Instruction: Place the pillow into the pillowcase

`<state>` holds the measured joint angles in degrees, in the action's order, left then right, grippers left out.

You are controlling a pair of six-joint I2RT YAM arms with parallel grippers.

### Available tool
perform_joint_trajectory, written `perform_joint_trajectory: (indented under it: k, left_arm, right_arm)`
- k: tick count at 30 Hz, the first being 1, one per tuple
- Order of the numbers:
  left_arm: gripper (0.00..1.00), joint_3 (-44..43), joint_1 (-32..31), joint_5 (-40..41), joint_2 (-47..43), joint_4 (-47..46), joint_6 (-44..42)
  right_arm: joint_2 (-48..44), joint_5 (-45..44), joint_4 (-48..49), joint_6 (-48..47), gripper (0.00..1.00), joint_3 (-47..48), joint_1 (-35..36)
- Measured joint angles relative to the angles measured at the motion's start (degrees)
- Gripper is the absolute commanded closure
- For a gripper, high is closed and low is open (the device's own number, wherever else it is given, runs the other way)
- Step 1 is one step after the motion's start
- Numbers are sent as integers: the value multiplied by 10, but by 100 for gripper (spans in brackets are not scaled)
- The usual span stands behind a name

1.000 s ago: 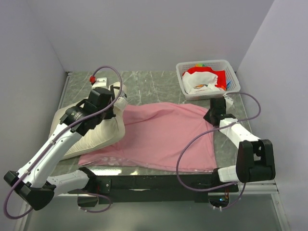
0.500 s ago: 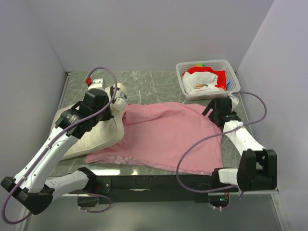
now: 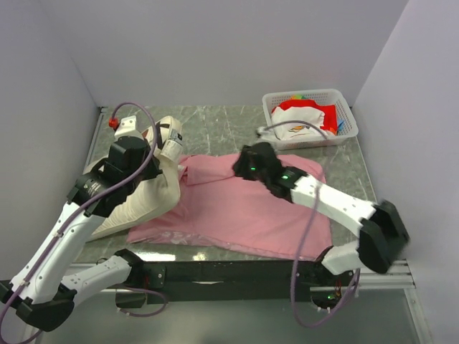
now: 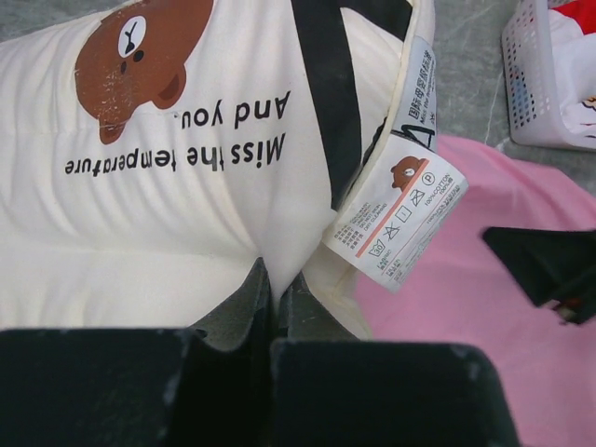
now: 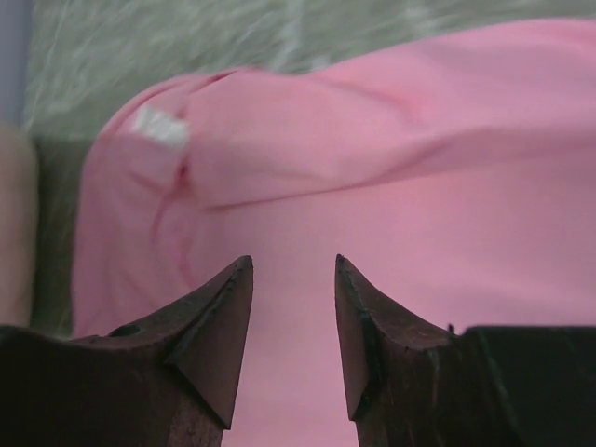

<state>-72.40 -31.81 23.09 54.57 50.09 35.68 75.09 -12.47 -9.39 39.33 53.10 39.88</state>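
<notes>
Pillow, lying at the left of the desk wholly outside the flat pink pillowcase just beside it, is pinched at its edge by the left jaws, while the right jaws hover spread and empty above the pillowcase, so insertion appears not yet begun.

Top view: high above the near edge, pitched down and forward, wide enough to take in the whole table out to its far edge. Left wrist: pressed close against the pillow, facing the table's far right corner, where the basket shows, with the pillowcase at frame right. Right wrist: low and close over the pillowcase, facing the left edge, a sliver of pillow at frame left; both wrist views share pillow and pillowcase, and the top view holds all of it.
</notes>
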Motion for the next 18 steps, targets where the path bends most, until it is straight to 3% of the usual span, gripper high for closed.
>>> perform_joint_trajectory:
  k: [4,9,18]
  left_arm:
    - [99,0,0,8,-3,-1,7]
    - [99,0,2,12,-13,-1,15]
    - [99,0,3,12,-31,-13,17]
  right_arm:
    - [160,0,28,11,57,130,82]
    - [315,5,38,29,58,257,123]
    - [453,-27,21,63,57,357,136]
